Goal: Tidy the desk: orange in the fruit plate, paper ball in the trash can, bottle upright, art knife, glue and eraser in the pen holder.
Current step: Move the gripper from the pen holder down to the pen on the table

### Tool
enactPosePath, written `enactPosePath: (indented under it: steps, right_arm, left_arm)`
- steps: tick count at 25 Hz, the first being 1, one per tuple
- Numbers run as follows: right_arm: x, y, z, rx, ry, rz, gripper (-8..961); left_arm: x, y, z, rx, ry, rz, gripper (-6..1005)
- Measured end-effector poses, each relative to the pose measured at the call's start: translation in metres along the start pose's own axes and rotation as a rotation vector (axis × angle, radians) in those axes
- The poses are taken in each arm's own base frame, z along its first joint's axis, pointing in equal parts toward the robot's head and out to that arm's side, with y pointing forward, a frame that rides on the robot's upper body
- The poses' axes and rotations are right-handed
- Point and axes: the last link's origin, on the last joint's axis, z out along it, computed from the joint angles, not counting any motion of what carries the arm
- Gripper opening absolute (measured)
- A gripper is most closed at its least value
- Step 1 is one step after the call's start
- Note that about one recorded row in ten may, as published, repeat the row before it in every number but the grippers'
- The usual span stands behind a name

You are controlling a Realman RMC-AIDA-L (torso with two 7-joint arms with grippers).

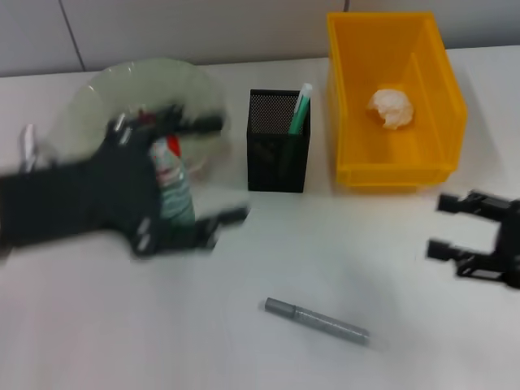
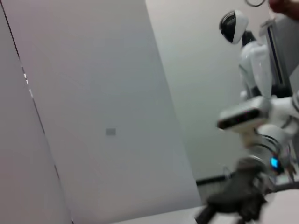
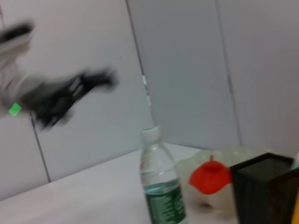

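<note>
Where seen from the head: left hand (image 1: 179, 175) spread beside upright bottle (image 1: 172, 188), before fruit plate (image 1: 89, 101); paper ball (image 1: 392, 109) in trash can (image 1: 422, 57).
Right wrist: bottle stands free; orange (image 3: 210, 177) plated.
Right hand (image 1: 455, 227): moving, fingers apart.

Three views: one overhead, two low at the wrists.
The head view looks forward and down over the whole surface (image 1: 162, 341). The right wrist view sits low, facing the bottle (image 3: 161, 186) and pen holder (image 3: 266, 191), both shared with the head view. The left wrist view faces the wall.
</note>
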Motion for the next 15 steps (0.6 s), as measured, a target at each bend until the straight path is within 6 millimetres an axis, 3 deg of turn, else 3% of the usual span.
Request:
enactPosePath:
  steps: [1, 5, 6, 9, 10, 13, 14, 15]
  right_arm:
    - [-0.008, -0.002, -0.006, 0.005, 0.013, 0.002, 788]
    - [-0.057, -0.011, -0.017, 0.023, 0.179, 0.046, 788]
    - [-0.057, -0.011, -0.017, 0.023, 0.179, 0.046, 788]
    - [-0.103, -0.010, -0.001, 0.019, 0.356, 0.081, 787]
    - [-0.103, -0.010, -0.001, 0.019, 0.356, 0.081, 786]
    - [-0.137, -0.006, 0.019, 0.031, 0.493, 0.090, 786]
    - [-0.156, -0.001, 0.035, 0.044, 0.581, 0.069, 785]
    - [-0.156, -0.001, 0.035, 0.044, 0.581, 0.069, 785]
  left_arm:
    - [-0.023, 0.028, -0.022, 0.021, 0.040, -0.018, 837]
    - [-0.061, 0.061, -0.045, 0.068, 0.104, -0.090, 856]
    - [-0.068, 0.066, -0.048, 0.080, 0.114, -0.102, 856]
    - [-0.104, 0.088, -0.055, 0.136, 0.100, -0.173, 856]
    - [-0.104, 0.088, -0.055, 0.136, 0.100, -0.173, 856]
    - [-0.119, 0.095, -0.060, 0.166, 0.071, -0.209, 856]
    - [-0.124, 0.097, -0.063, 0.180, 0.049, -0.233, 856]
    - [-0.124, 0.097, -0.063, 0.180, 0.049, -0.233, 857]
